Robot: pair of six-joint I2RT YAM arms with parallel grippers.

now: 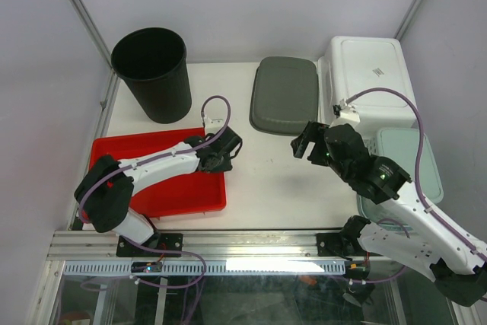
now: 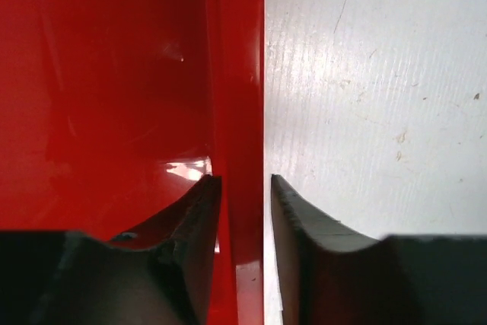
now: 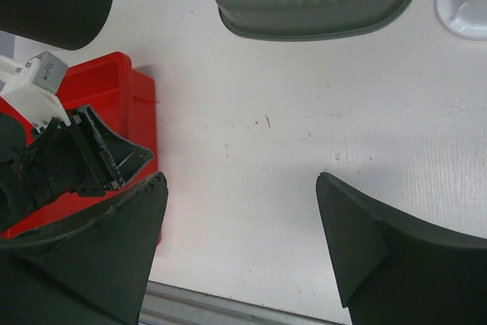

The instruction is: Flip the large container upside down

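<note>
The red container lies flat and open side up at the table's left front, also seen in the right wrist view. My left gripper is at the middle of its right rim. In the left wrist view the gripper straddles the container's right rim: one finger is inside against the wall, the other outside over the table, with white table showing beside the rim. The jaws are nearly closed but still open. My right gripper hovers wide open over bare table, holding nothing.
A black ribbed bin stands upright at the back left. A grey lid lies at the back centre, with a white container to its right. A pale green lid sits under the right arm.
</note>
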